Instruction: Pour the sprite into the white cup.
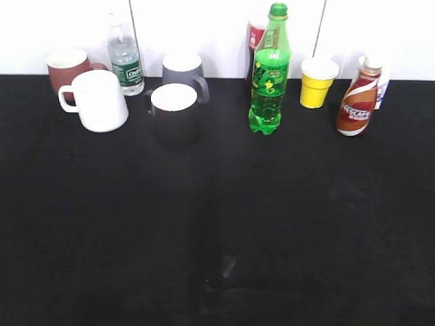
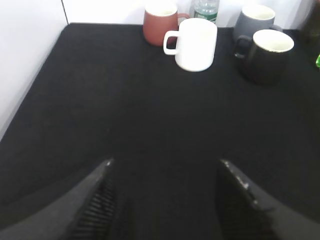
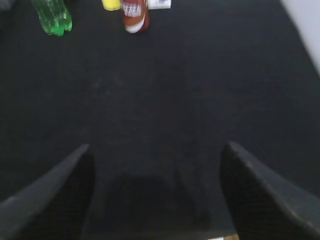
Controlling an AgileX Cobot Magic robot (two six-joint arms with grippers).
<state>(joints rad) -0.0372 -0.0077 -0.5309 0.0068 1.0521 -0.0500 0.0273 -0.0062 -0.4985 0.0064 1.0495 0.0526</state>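
Observation:
The sprite (image 1: 269, 75), a tall green bottle with a green cap, stands upright at the back centre-right of the black table; its base shows in the right wrist view (image 3: 52, 17). The white cup (image 1: 98, 100), a plain white mug with its handle to the left, stands at the back left and shows in the left wrist view (image 2: 194, 44). My left gripper (image 2: 165, 165) is open and empty over bare table, well short of the white cup. My right gripper (image 3: 156, 147) is open and empty, well short of the sprite. Neither gripper shows in the exterior view.
Along the back stand a red-brown mug (image 1: 66, 66), a small clear water bottle (image 1: 125, 58), a grey mug (image 1: 183, 71), a dark mug with white interior (image 1: 174, 114), a yellow cup (image 1: 317, 83), a brown coffee bottle (image 1: 357, 102) and a red-labelled bottle (image 1: 255, 34) behind the sprite.

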